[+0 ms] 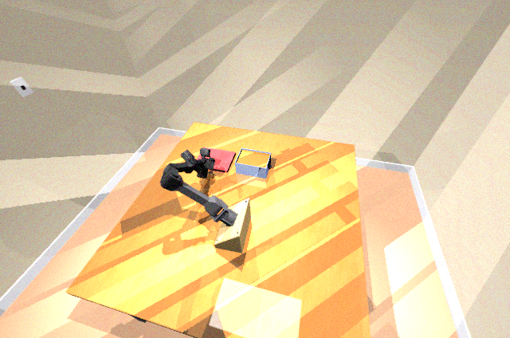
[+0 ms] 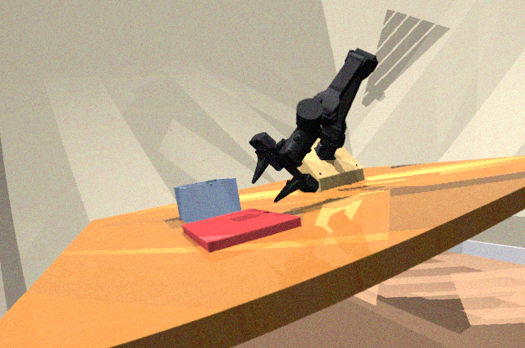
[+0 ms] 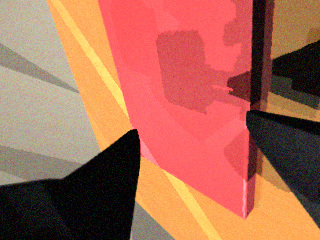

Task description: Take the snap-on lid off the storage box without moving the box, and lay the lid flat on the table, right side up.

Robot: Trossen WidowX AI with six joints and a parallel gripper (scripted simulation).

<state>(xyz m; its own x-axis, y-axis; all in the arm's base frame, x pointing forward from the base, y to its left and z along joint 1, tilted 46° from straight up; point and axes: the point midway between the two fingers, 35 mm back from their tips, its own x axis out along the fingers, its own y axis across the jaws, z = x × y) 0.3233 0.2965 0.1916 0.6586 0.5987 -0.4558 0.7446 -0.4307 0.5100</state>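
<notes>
Red lid (image 2: 241, 227) lies flat on the table (image 2: 127, 293) near its far edge, just beside the open blue storage box (image 1: 253, 163). Gripper (image 2: 271, 185) fingers spread apart, empty, poised above the lid.

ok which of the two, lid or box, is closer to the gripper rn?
The red lid. It lies flat on the table right below the open gripper, whose fingers straddle one edge in the wrist view. The blue box stands open-topped beyond the lid.

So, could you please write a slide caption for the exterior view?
Open gripper hovers over the red lid lying flat beside the blue storage box.
</notes>
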